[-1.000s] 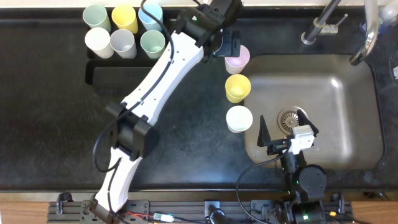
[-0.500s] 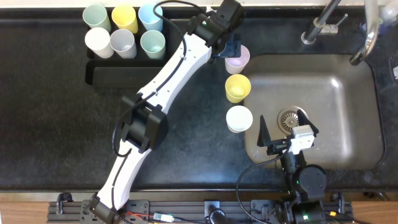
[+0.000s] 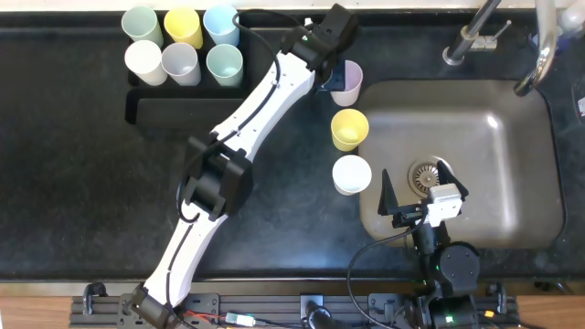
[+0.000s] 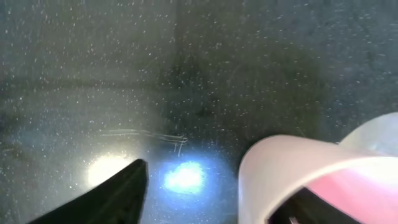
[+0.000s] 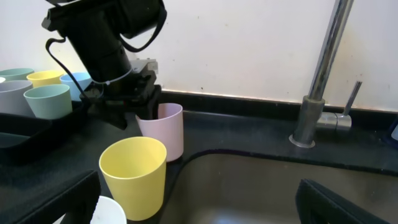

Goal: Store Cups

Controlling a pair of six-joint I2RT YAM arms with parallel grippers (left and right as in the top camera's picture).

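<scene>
Left tool (image 5: 132, 111) is at the rim of the pink cup (image 5: 163, 130). Fingers are spread: in the left wrist view one finger (image 4: 118, 190) is outside the cup with a clear gap to it, and the other shows dark past the cup's near wall. Closing, nothing clamped yet.

The pink cup stands upright on the bench (image 3: 73, 183) at the sink's (image 3: 494, 146) back left corner, with the tap (image 5: 323, 68) well off to the side. Along the sink's left edge you have a yellow cup (image 3: 349, 129) just beside the pink one, then a white cup (image 3: 351, 174) nearer the arm bases.

Six cups sit in two rows of three on a dark tray (image 3: 174, 108) at the bench's back left, well apart from the sink.

Right tool (image 3: 416, 187) is over the sink near the drain, fingers wide apart, holding nothing.
</scene>
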